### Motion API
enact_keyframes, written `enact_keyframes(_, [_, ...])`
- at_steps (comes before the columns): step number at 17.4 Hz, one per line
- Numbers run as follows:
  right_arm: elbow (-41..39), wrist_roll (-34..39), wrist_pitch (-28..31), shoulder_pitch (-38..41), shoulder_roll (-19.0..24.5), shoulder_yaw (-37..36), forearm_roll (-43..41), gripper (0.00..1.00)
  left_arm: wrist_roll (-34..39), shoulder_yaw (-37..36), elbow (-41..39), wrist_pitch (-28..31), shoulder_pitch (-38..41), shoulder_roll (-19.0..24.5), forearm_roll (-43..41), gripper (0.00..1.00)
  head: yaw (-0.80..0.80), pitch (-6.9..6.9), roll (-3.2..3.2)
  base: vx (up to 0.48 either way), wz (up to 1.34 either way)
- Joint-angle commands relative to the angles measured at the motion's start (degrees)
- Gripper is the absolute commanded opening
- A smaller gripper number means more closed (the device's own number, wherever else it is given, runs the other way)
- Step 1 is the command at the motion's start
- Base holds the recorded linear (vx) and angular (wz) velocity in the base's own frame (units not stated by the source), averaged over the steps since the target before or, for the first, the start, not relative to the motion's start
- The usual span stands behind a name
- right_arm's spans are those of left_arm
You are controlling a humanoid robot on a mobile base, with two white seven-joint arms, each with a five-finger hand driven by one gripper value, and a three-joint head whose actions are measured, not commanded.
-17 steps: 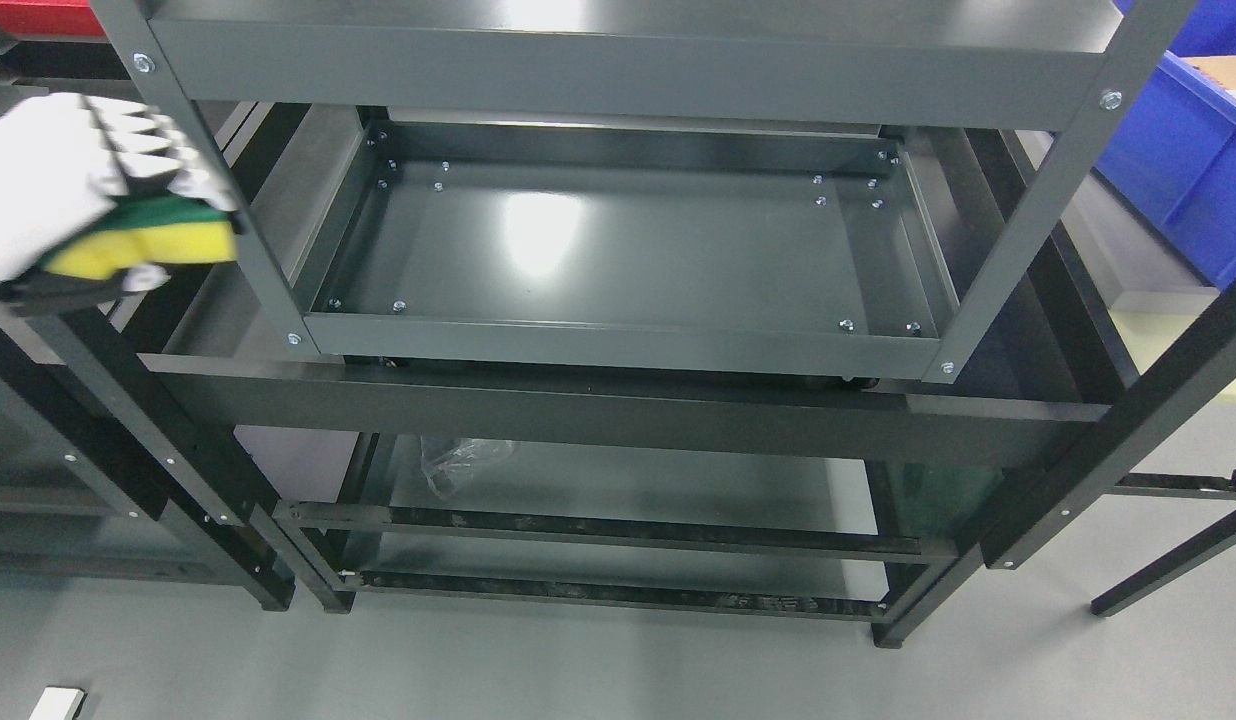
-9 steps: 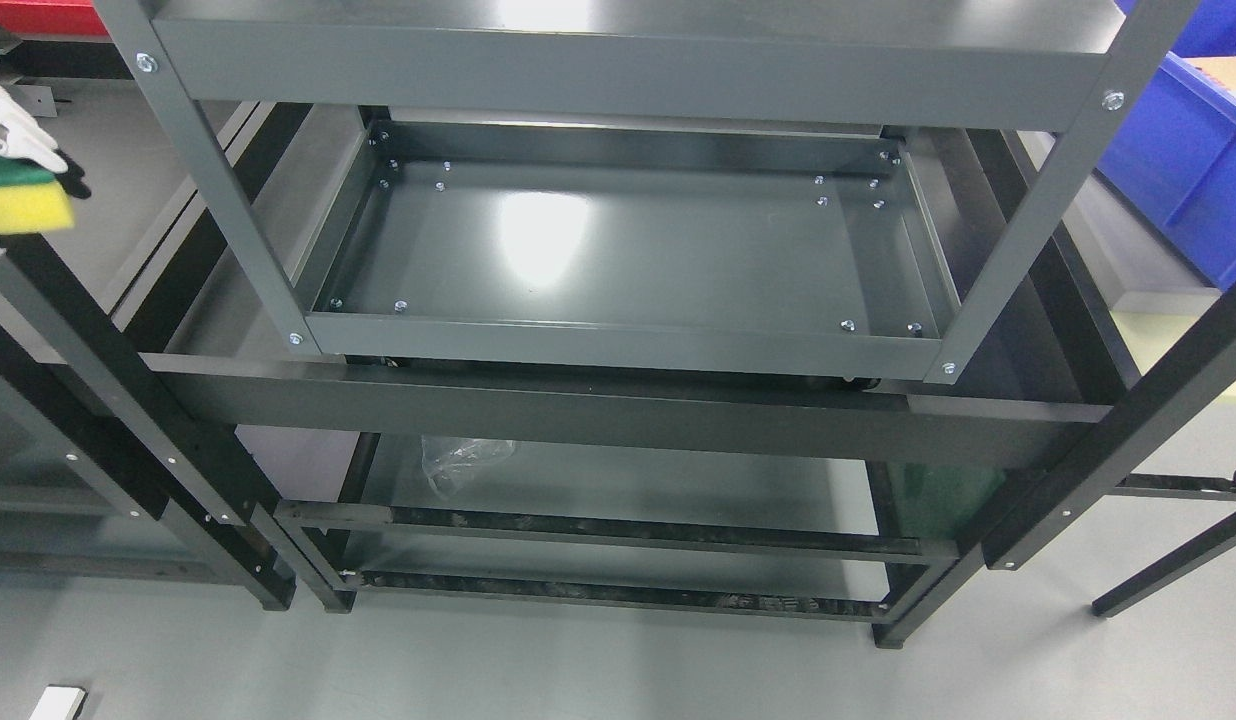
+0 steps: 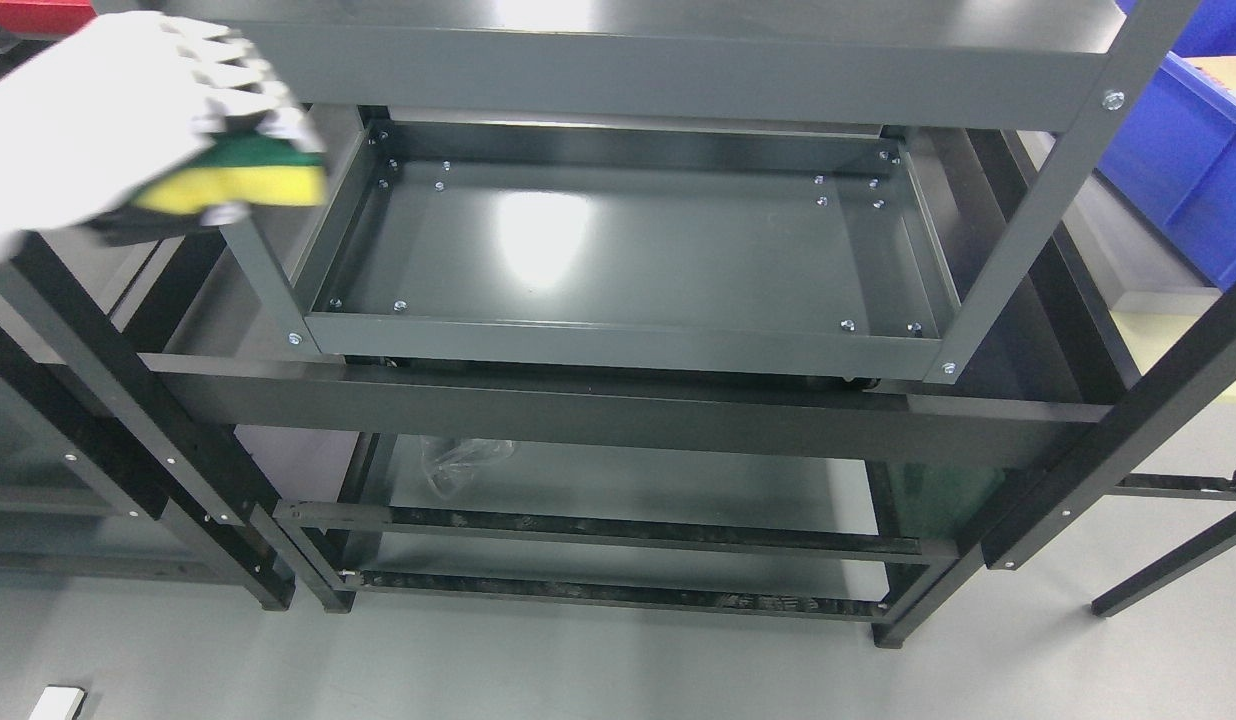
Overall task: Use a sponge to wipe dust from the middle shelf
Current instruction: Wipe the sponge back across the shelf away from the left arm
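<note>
Sponge [image 3: 240,178] clamped in left hand [image 3: 98,120] fingers, beside glossy grey shelf [image 3: 618,250], grey floor [image 3: 578,660]

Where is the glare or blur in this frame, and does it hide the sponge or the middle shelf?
Head view: a bright ceiling reflection sits on the middle shelf, washing out part of its floor; a second glare streaks the top shelf. The white left robot hand is overexposed and motion-blurred, yet the sponge stays readable as green over yellow.

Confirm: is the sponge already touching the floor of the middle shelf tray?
No. The sponge is gripped in the left hand at the upper left, by the rack's front left post, outside the middle shelf.
</note>
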Motion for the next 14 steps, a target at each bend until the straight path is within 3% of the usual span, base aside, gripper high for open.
enact_keyframes(1, [-1.00, 0.26, 0.04, -0.07, -1.00, -0.01, 0.00, 1.00, 0.72, -22.17, 5.22, 0.19, -9.27, -26.72, -12.08, 0.00, 0.00, 0.00, 0.00, 0.000, 0.00])
enact_keyframes(5, [-1.00, 0.26, 0.04, 0.02, -1.00, -0.01, 0.00, 1.00, 5.02, -25.79, 9.79, 0.19, -11.81, -30.31, -20.78, 0.00, 0.00, -0.01, 0.00, 0.000, 0.00])
enact_keyframes(9, [-1.00, 0.26, 0.04, 0.02, -1.00, 0.08, 0.00, 1.00, 18.44, -35.69, 13.49, 0.19, -15.24, -30.31, -31.24, 0.00, 0.00, -0.01, 0.00, 0.000, 0.00])
enact_keyframes(14, [-1.00, 0.26, 0.04, 0.02, -1.00, -0.01, 0.00, 1.00, 22.87, -43.27, 15.25, 0.19, -16.74, -30.31, -32.41, 0.00, 0.00, -0.01, 0.00, 0.000, 0.00])
